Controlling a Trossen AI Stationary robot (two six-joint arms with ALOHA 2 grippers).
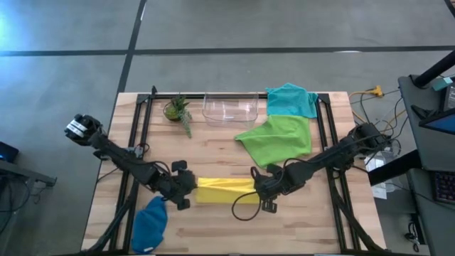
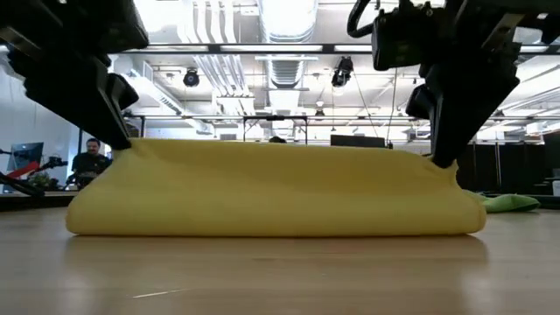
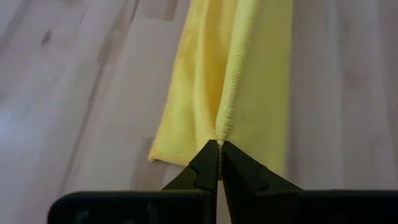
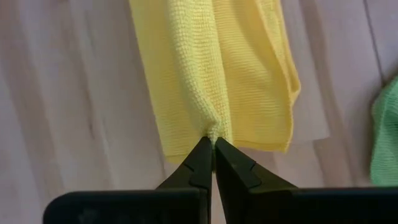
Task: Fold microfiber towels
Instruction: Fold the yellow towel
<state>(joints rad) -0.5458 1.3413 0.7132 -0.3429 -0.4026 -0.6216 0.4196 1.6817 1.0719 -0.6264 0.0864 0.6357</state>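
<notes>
1. Yellow microfiber towel, folded into a long band, is lying near the table's front edge, its long axis running left to right.
2. Left gripper is pinching its left end; right gripper is pinching its right end.

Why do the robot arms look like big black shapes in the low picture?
In the low view, bright ceiling lights shine from behind, so both claws darken into silhouettes above the yellow towel. In the wrist views, the towel's far end blurs while its weave near the claw stays sharp.

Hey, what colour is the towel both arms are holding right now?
Yellow. The towel is pinched at each end by the left tool and right tool; clearest in the wrist views.
</notes>
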